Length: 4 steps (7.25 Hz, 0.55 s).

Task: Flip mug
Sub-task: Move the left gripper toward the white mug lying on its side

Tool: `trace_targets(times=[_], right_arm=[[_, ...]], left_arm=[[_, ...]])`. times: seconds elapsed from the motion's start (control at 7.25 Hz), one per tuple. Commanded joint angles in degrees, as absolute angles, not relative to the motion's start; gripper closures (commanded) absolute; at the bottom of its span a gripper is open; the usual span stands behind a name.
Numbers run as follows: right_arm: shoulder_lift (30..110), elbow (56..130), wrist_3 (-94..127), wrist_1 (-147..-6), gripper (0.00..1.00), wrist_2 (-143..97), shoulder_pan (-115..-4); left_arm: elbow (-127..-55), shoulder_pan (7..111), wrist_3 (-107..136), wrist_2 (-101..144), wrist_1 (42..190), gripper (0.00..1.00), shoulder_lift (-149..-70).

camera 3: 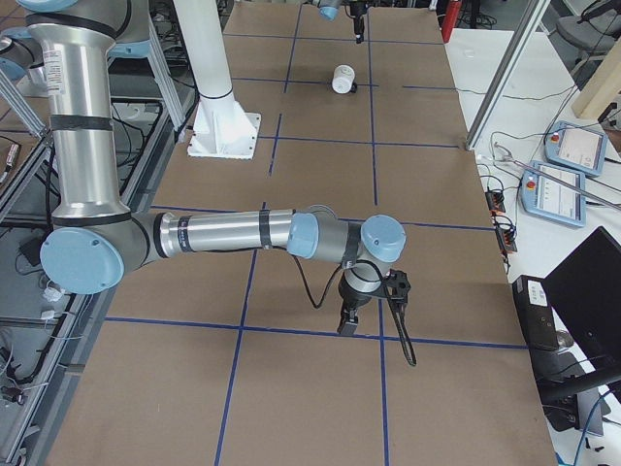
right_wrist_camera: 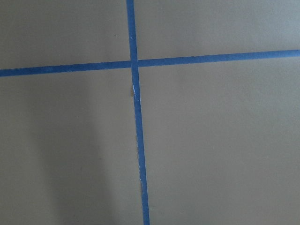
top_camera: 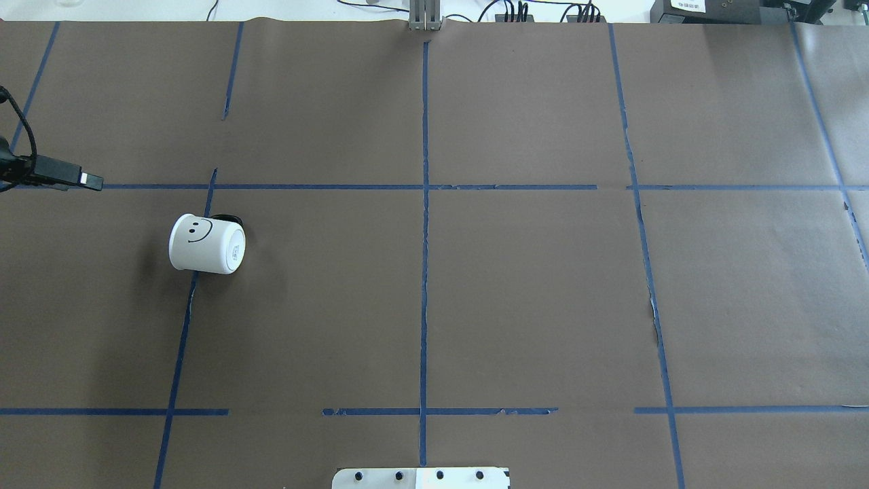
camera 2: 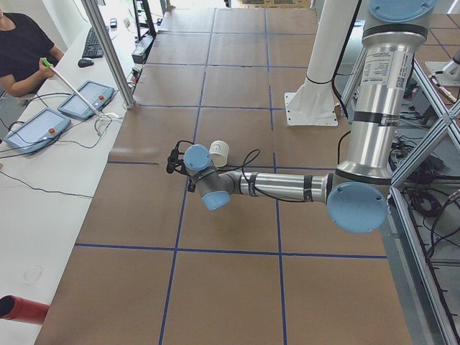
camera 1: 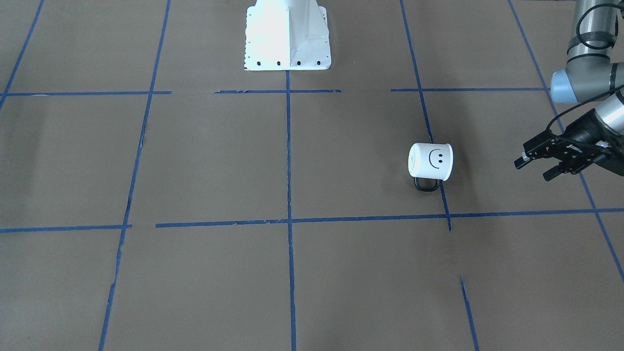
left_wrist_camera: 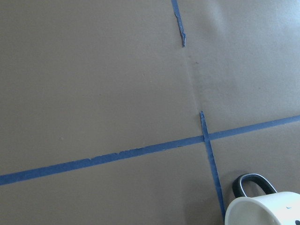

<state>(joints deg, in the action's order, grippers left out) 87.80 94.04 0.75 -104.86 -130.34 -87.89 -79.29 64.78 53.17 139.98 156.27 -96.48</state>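
The white mug [camera 1: 431, 162] lies on its side on the brown table cover, smiley face up, black handle [camera 1: 426, 184] resting on the table. It also shows in the overhead view [top_camera: 206, 243], its flat bottom towards the table's middle. The left wrist view catches its edge and handle [left_wrist_camera: 262, 208] at the bottom right. My left gripper [camera 1: 534, 169] hovers open and empty to the mug's outer side, apart from it; one finger [top_camera: 75, 179] shows at the overhead view's left edge. My right gripper [camera 3: 347, 320] shows only in the exterior right view, low over the table, far from the mug; it is open.
The robot's white pedestal [camera 1: 287, 34] stands at the table's middle near edge. Blue tape lines [top_camera: 425, 204] divide the brown cover into squares. An operator [camera 2: 21, 50] and teach pendants [camera 2: 32, 129] are at a side bench.
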Motion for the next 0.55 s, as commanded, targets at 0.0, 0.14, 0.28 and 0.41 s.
trace_targets(times=[0.0,0.14,0.28,0.41], right_arm=[[87.8,94.0,0.8,-104.9,0.00,-130.3,-87.9],[87.8,94.0,0.8,-104.9,0.00,-130.3,-87.9],[87.8,94.0,0.8,-104.9,0.00,-130.3,-87.9],[87.8,94.0,0.8,-104.9,0.00,-130.3,-87.9]], left_arm=[[-75.0,62.5,66.8,140.0,167.8,0.00,-97.2],[-74.8,62.3,72.3,140.0,170.2,0.00,-97.5],[-74.4,61.7,78.9,139.9,174.3,0.00,-97.6],[-73.1,61.2,82.8,139.3,178.2,0.00,-98.1]])
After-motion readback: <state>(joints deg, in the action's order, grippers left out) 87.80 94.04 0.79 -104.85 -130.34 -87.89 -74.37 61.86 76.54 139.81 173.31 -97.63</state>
